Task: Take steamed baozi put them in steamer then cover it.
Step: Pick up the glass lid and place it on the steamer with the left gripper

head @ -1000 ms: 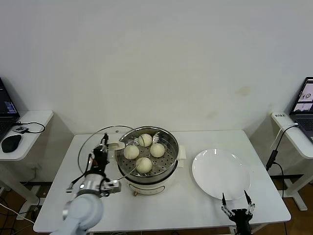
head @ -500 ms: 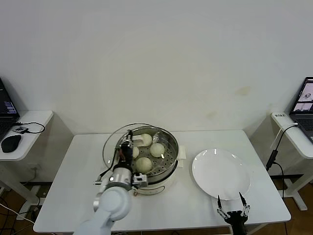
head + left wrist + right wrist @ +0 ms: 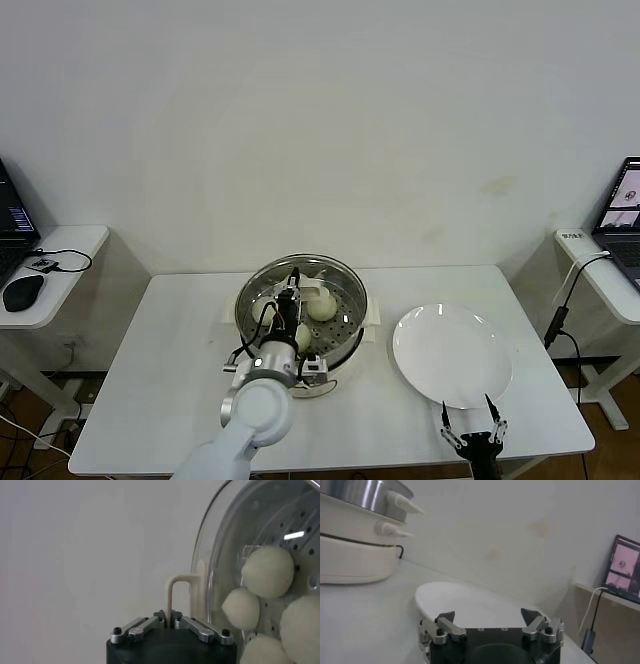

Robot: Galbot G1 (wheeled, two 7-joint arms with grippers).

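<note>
White wall fills the upper half of the head view, and a white table (image 3: 180, 330) spans the lower half.

Centre-left in that view, the left gripper (image 3: 293, 290) hangs over the steamer (image 3: 350, 300), its fingers pressed together on the cream handle of the cover (image 3: 262, 275). The left wrist view shows the handle (image 3: 176, 595) pinched just above the fingertips (image 3: 159, 616), with the glass disc seen broadly at an angle to the camera. Through it the steamed baozi (image 3: 267, 571) show on the perforated tray, all four seemingly already inside. The cover looks nearly centred over the pot, though I cannot tell whether its rim touches the steel wall yet.

To finish this step well, I would level the cover so its metal rim meets the pot evenly all round, lower it straight down without dragging it sideways, and let go only once it sits flat. A tilted release could leave it perched on one edge.

Lower right, the right gripper (image 3: 471, 435) waits at the near table edge with fingers spread wide, just beside the white plate (image 3: 450, 355).
</note>
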